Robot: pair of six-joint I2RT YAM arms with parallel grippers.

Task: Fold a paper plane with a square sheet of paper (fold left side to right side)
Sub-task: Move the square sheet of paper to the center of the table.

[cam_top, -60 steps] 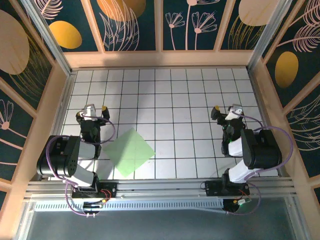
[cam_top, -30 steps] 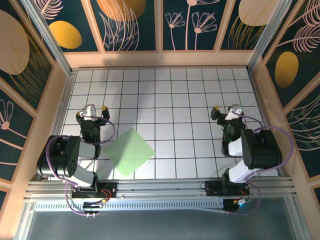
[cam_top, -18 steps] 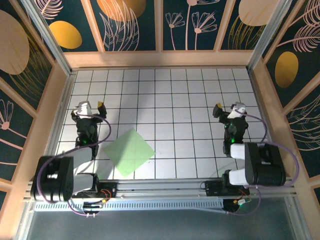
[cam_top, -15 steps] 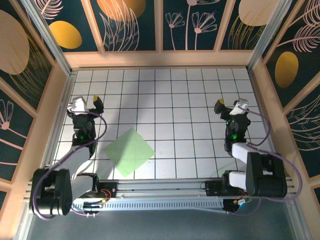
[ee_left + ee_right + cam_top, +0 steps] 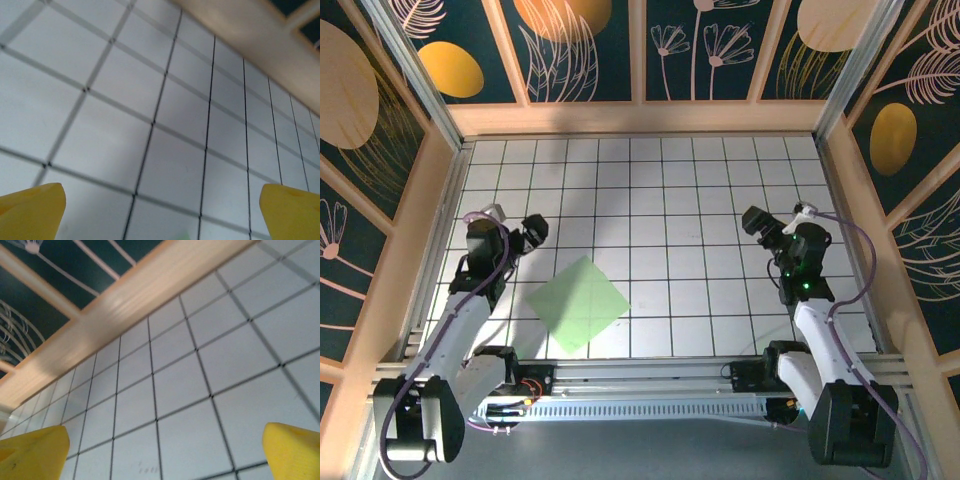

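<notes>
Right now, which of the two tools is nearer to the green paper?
The left tool, close to the green sheet; the right tool stands far from it.

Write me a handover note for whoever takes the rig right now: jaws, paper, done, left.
Left gripper: jaws open, empty, held over the table just beyond the sheet's far-left edge, not touching it.
Right gripper: jaws open, empty, over the right side of the table, well away from the sheet.
Square sheet of paper: lies flat near the left arm's base, turned cornerwise to the grid, no crease visible.
Done: no fold yet.
Left: the left-to-right fold, then every later fold of the plane.
</notes>
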